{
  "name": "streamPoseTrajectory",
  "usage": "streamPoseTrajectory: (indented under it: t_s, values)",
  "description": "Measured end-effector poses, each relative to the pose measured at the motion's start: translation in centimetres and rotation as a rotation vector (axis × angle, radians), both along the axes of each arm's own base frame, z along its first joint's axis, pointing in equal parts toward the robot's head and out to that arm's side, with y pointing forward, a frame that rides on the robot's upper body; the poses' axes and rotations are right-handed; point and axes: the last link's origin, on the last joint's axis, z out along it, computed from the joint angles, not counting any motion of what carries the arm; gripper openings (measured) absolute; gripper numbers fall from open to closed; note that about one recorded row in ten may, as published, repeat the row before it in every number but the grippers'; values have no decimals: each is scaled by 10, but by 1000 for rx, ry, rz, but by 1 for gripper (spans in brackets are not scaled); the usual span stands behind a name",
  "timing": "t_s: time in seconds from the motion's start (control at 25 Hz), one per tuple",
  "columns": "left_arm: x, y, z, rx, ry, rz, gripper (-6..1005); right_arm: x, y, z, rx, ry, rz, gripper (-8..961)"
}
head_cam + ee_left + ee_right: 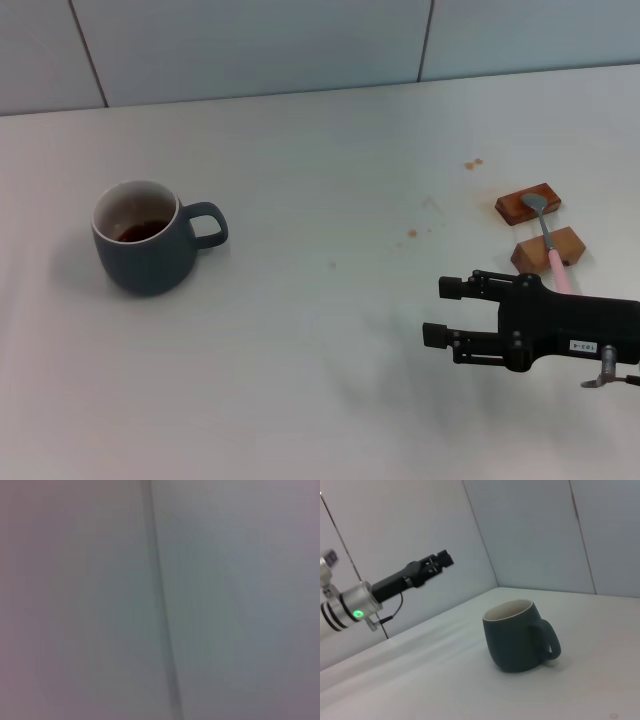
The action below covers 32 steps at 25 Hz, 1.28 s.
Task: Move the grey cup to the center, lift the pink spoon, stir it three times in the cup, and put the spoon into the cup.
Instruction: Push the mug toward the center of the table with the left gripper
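- I see the grey cup (pixel 145 240) standing upright on the white table (pixel 300 380), at the left of the scene, about midway between near and far.
- Its loop handle points right, toward the table's middle, and a little dark liquid sits in its stained pale inside.
- The pink spoon (pixel 548 240) lies far off at the right, resting across two brown wooden blocks (pixel 545 227).
- Its long axis runs near to far, tilted slightly; the grey metal bowl lies on the farther block and points away from me, and the pink handle reaches toward me.
- My right gripper (pixel 445 312) hovers at the near right, just nearer than the spoon's handle, fingers spread apart and pointing left toward the cup, holding nothing.
- My left gripper (pixel 444 559) shows only in the right wrist view, raised beyond the cup; I cannot tell its state.
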Motion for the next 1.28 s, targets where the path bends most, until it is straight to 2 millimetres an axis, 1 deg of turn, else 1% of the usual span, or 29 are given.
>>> streamPoseTrajectory:
  t_s: [0.04, 0.08, 0.12, 0.16, 0.24, 0.28, 0.32, 0.36, 0.4, 0.44, 0.48, 0.52, 0.68, 0.72, 0.76, 0.84, 0.88, 1.0, 1.04, 1.08, 1.12, 1.2, 1.28]
  values:
    - [-10, -1, 8, 137, 33, 51, 781, 0, 0, 0, -1, 1, -2, 734]
    - [-16, 6, 2, 269, 218, 88, 734, 0, 0, 0, -2, 2, -1, 733]
    - [-16, 6, 2, 269, 218, 88, 688, 0, 0, 0, -2, 2, -1, 732]
    - [-15, 12, -9, 286, 300, 96, 641, 0, 0, 0, -2, 2, -1, 731]
    - [-15, 12, -9, 286, 300, 96, 549, -1, 0, 0, -2, 2, 0, 730]
    - [-11, 23, -34, 285, 443, 113, 502, -1, 1, 0, -2, 2, 2, 729]
    - [-7, 29, -49, 271, 516, 122, 287, -1, 1, 0, -2, 2, 2, 728]
    - [-7, 29, -49, 271, 516, 122, 267, -1, 1, 0, -2, 2, 3, 727]
    - [-4, 34, -61, 259, 571, 132, 246, -1, 1, 0, -2, 2, 3, 726]
    - [-4, 34, -61, 259, 571, 132, 226, -2, 2, 0, -3, 3, 3, 725]
    - [2, 42, -75, 246, 656, 142, 206, -2, 1, 0, -6, 6, 1, 725]
    - [2, 42, -75, 246, 656, 142, 186, -2, 1, 0, -6, 6, 1, 724]
    - [14, 43, -92, 211, 667, 107, 105, 0, -1, 2, -10, 8, -4, 720]
    - [14, 43, -92, 211, 667, 107, 84, 0, -1, 2, -10, 8, -4, 720]
    - [18, 43, -97, 197, 665, 92, 64, 0, -1, 2, -10, 6, -5, 719]
    - [19, 42, -99, 191, 664, 85, 42, 1, -2, 2, -11, 6, -7, 717]
    - [23, 41, -104, 176, 656, 70, 31, 2, -3, 2, -13, 4, -10, 716]
    - [28, 40, -109, 159, 650, 49, -2, 3, -4, 2, -14, 3, -12, 714]
    - [30, 40, -112, 150, 649, 37, -2, 3, -4, 2, -14, 3, -13, 713]
    - [37, 39, -120, 124, 645, 7, -2, 3, -5, 2, -15, 4, -14, 712]
    - [37, 39, -120, 124, 645, 7, -2, 3, -5, 2, -15, 4, -14, 711]
    - [44, 38, -129, 91, 644, -28, -2, 3, -5, 1, -16, 5, -16, 710]
    - [47, 37, -132, 80, 645, -37, -2, 3, -5, 1, -17, 5, -17, 708]
